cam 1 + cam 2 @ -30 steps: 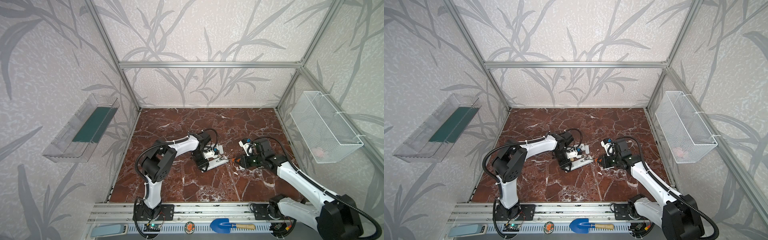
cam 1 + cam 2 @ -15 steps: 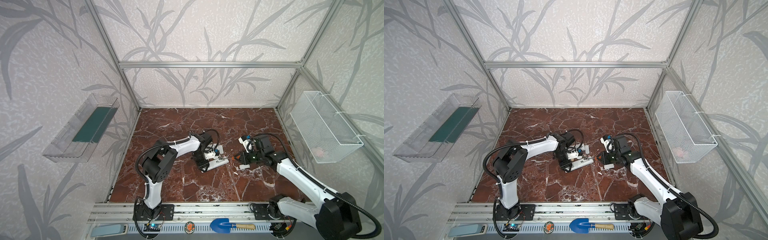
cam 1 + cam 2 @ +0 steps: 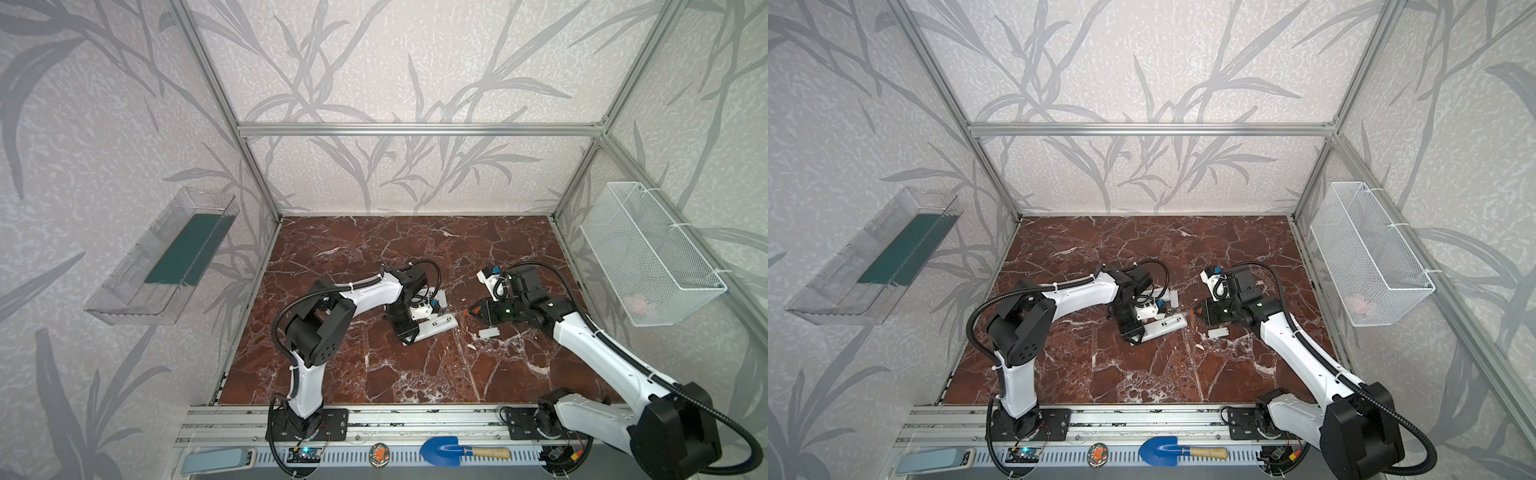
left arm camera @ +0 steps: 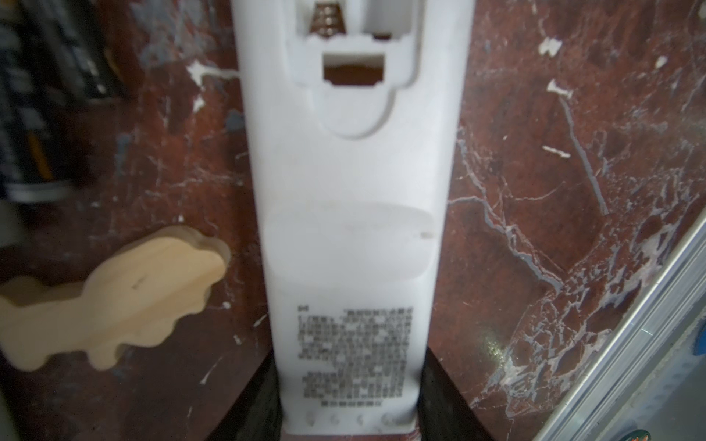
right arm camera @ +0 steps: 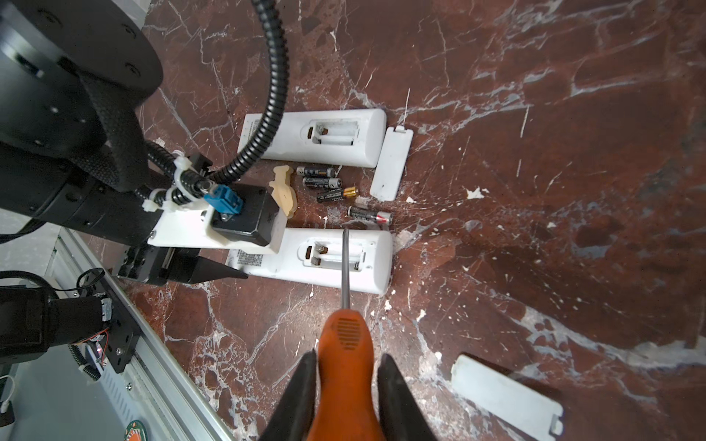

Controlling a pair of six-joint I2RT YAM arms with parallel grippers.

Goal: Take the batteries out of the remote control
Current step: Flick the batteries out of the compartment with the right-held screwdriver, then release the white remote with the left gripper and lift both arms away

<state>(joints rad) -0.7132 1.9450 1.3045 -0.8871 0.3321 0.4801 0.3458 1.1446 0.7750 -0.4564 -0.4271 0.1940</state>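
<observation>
Two white remote controls lie back-up on the marble. On the nearer remote the battery bay stands uncovered and empty, its spring bare. My left gripper is shut on that remote's printed end. Several dark batteries lie loose between the remotes; in the left wrist view they are a blur. My right gripper is shut on an orange-handled screwdriver, whose shaft reaches over the nearer remote's bay.
The farther remote also has an uncovered bay. Two white covers and a wooden piece lie on the marble. A wire basket hangs on the right wall and a clear tray on the left.
My right gripper has shifted slightly near the remote's end with the screwdriver still in it. The left arm and the remote have stayed in place.
</observation>
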